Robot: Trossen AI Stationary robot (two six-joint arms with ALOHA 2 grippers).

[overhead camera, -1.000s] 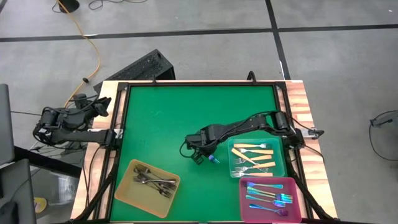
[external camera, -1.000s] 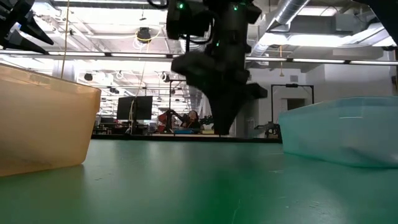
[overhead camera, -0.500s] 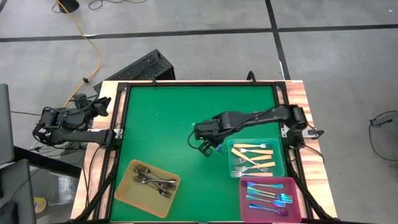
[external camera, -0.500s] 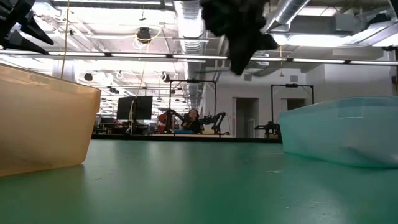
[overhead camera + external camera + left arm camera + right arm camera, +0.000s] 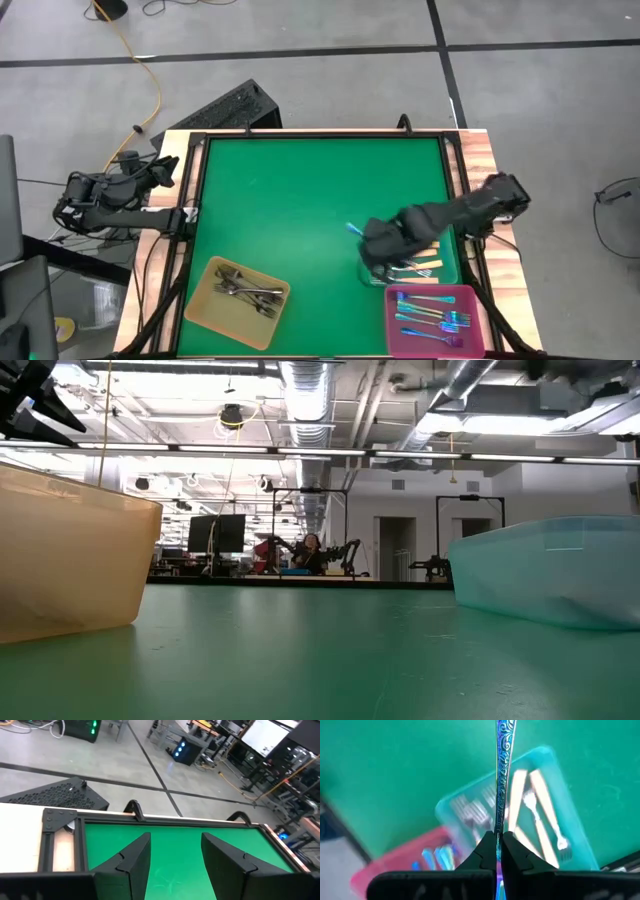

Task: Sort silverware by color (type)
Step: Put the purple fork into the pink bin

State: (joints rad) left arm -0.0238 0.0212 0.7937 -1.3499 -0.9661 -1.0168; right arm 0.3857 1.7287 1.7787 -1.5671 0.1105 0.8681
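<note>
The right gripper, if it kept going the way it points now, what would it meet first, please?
Probably the teal tray holding cream-handled forks: the right gripper, shut on an iridescent blue fork, points down at it, though depth is unclear.

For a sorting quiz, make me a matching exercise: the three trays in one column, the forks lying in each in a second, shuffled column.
Trays:
1. yellow tray
2. teal tray
3. pink tray

Forks:
A. iridescent blue forks
B. dark-grey forks
C. cream-handled forks

Pairs: 1-B, 2-C, 3-A

One more blue fork is pinched in the right gripper, held above the teal tray. The left gripper waits, open, off the table's left edge.
</note>
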